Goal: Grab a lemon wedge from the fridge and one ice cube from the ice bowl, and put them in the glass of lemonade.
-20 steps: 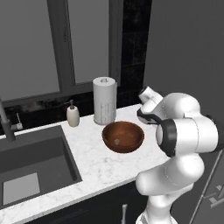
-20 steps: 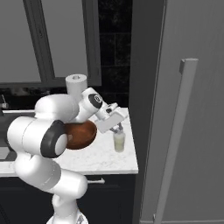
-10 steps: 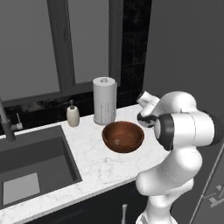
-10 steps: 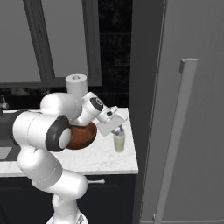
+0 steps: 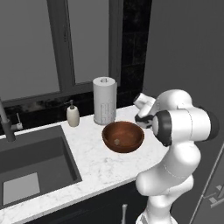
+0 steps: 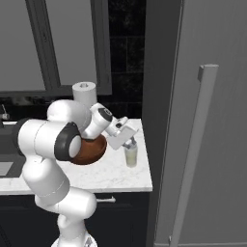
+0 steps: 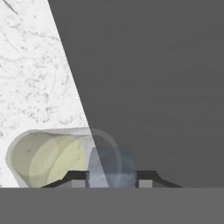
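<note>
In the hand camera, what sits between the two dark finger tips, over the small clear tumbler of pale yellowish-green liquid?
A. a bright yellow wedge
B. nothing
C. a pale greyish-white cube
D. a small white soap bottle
C: in the hand view a pale greyish-white cube sits between the finger tips of the gripper, partly overlapping the small clear tumbler of pale yellowish-green liquid on the white marble counter.

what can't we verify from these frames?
- Lemon wedge in the glass of lemonade: too small to tell in the right base view; the left base view has the arm in front of the glass.
- Ice cube between the fingertips: hand view's bottom edge cuts it off, so contact is unclear.
- Ice bowl contents: one pale speck, too small.
</note>
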